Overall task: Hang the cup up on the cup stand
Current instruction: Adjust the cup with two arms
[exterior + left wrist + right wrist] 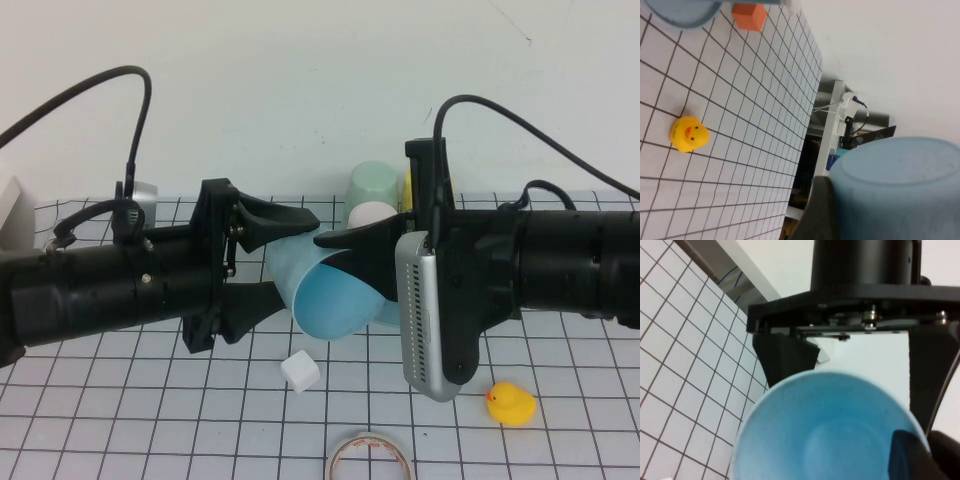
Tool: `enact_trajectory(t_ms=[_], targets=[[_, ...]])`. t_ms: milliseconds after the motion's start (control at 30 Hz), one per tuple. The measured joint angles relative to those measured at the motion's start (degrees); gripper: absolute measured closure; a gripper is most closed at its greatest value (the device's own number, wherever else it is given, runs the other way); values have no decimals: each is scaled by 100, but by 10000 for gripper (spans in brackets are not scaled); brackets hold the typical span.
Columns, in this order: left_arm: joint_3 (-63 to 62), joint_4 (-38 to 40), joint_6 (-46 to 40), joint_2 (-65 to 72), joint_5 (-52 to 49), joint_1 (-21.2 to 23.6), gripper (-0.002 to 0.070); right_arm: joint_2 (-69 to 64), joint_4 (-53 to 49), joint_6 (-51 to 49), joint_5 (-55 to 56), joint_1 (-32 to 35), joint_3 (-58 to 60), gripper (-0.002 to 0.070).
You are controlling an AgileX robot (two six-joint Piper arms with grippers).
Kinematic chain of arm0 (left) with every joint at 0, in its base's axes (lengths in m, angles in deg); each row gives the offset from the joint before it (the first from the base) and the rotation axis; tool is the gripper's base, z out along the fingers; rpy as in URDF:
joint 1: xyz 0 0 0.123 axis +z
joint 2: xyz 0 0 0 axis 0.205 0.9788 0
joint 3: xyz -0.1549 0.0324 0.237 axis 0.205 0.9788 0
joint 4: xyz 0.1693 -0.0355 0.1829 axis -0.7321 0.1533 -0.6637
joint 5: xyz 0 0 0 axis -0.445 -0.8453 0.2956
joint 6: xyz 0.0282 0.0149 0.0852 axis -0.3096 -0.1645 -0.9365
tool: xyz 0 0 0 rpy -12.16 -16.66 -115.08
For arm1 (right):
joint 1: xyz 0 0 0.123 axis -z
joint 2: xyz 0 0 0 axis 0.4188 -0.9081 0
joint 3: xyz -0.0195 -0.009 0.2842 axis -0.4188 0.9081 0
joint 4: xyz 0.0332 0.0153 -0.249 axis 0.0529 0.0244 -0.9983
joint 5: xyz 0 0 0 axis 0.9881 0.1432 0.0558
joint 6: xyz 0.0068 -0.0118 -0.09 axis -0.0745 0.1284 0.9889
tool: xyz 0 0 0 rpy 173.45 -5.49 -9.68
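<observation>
The light blue cup [325,290] hangs in the air on its side between my two grippers, with its mouth facing right. My left gripper [285,262] is open around its base end, with one finger [816,212] against the cup wall [900,190]. My right gripper [362,262] is shut on the rim: one finger [905,455] is inside the cup [825,435] and the other is outside. The cup stand is mostly hidden behind the cup in the high view. Its teal-blue base [680,12] shows in the left wrist view.
A mint green cup [375,185] and a white-pink cup [370,213] stand behind the held cup. On the grid mat are a white cube [300,372], a yellow duck [511,403], a tape roll [368,455] at the front edge and an orange block [749,16].
</observation>
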Motion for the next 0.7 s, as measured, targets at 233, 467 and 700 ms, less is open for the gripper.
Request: enact_trajectory(t_ms=[233,467,700], targets=[[0,78,-336,0,70,0,100,0,0,-5,39,0,0,639],[0,101,-601,0,128,0,101,0,0,-226,146,-36,0,596],[0,-127,-829,5,373,-20,106,0,0,-354,-327,-128,-4,394]])
